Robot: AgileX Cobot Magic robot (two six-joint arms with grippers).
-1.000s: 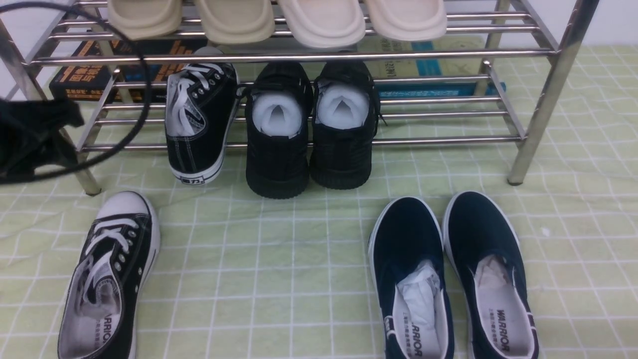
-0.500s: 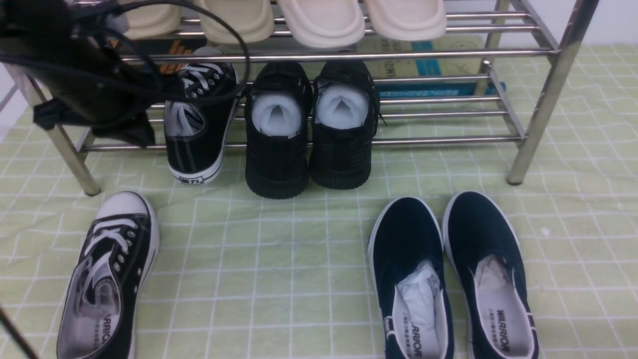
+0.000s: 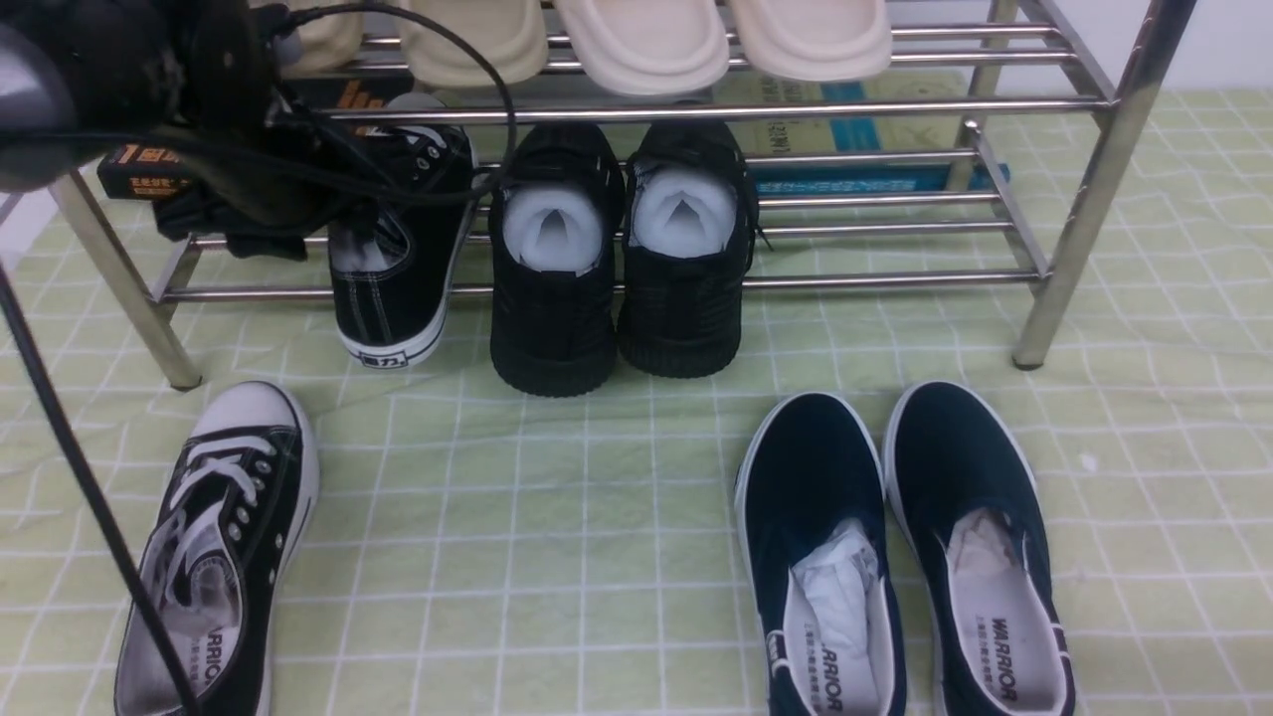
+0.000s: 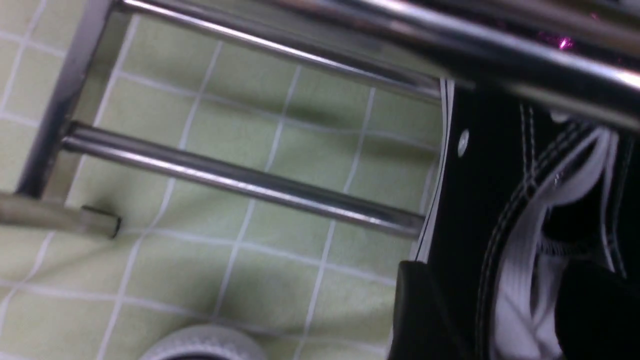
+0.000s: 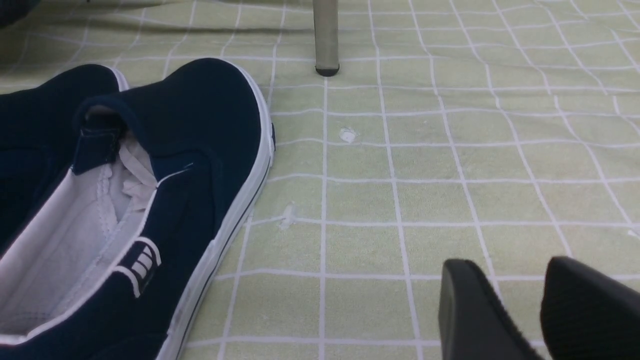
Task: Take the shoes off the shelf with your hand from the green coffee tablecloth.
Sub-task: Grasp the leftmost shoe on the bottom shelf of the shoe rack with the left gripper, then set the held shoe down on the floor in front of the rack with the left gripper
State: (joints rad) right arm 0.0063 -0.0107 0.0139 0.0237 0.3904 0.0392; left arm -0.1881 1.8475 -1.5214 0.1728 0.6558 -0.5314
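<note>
One black canvas sneaker [image 3: 393,298] with white laces stands heel-out at the left of the steel shelf's [image 3: 895,280] lower tier. Its mate [image 3: 214,557] lies on the green gridded cloth [image 3: 597,517] at the front left. My left gripper [image 3: 318,224] reaches under the top tier to the shelf sneaker's opening. In the left wrist view the gripper [image 4: 500,285] is open, with one finger [image 4: 420,315] outside the sneaker's [image 4: 480,200] side wall and the other inside. My right gripper [image 5: 510,272] hovers open and empty over bare cloth; it does not show in the front view.
Two black knit sneakers [image 3: 552,298] stuffed with white paper stand next to the canvas one. Two navy slip-ons [image 3: 816,537] lie on the cloth at the front right. Beige slippers [image 3: 646,45] fill the top tier. Books [image 3: 845,139] lie behind. A black cable [image 3: 80,467] hangs at the left.
My left arm has swung in from the far left and reached forward under the top tier to the shelf sneaker. The shoes have not moved.
</note>
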